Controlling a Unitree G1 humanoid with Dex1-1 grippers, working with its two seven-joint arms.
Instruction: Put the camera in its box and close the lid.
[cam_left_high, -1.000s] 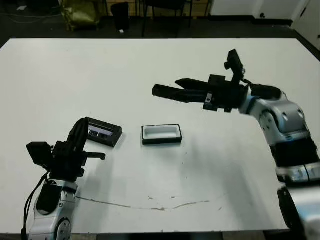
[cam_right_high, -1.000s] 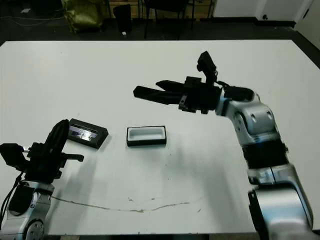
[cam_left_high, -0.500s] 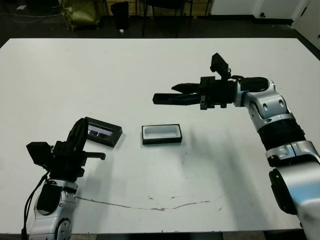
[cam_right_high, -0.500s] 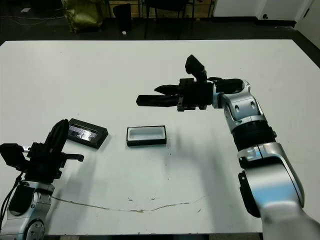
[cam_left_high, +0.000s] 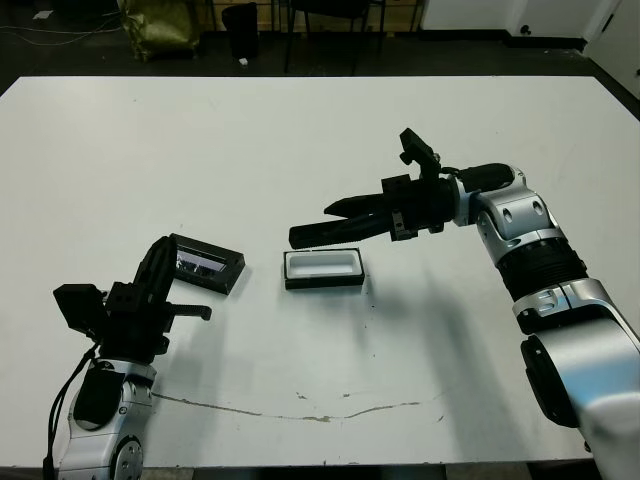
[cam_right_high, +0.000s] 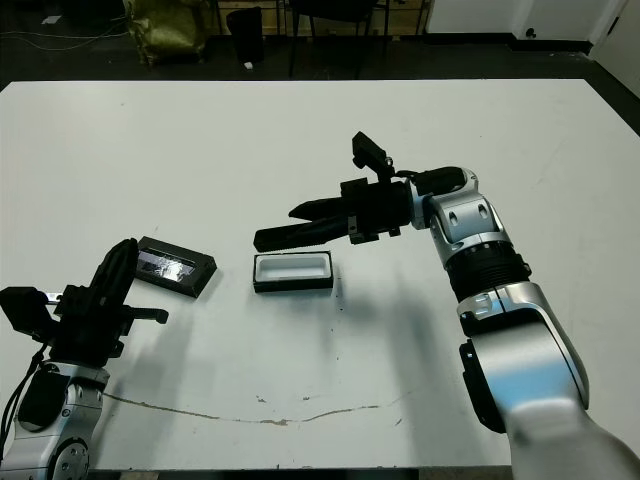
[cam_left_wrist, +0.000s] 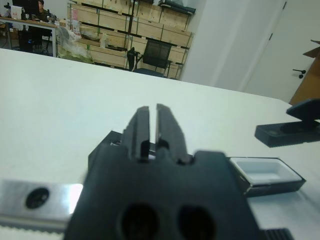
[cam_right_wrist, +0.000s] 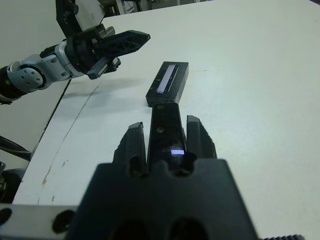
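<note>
Fingers (cam_right_wrist: 132, 145) of right gripper (cam_right_wrist: 165, 131) clamped on camera (cam_right_wrist: 166, 131) above box (cam_left_high: 322, 268); left gripper (cam_left_wrist: 149, 125) pressed closed near lid (cam_left_high: 206, 264).

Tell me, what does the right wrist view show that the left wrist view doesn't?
Only the right wrist view shows the whole lid with its glossy strip, and the left gripper from outside.

Only the left wrist view shows the box and its white lining, the left gripper's own fingers pressed nearly together, and shelves, a chair and a door beyond.

Both show the white table and the camera clamped in the right gripper's fingers; the left wrist view catches only a dark edge of the lid behind its fingers.
</note>
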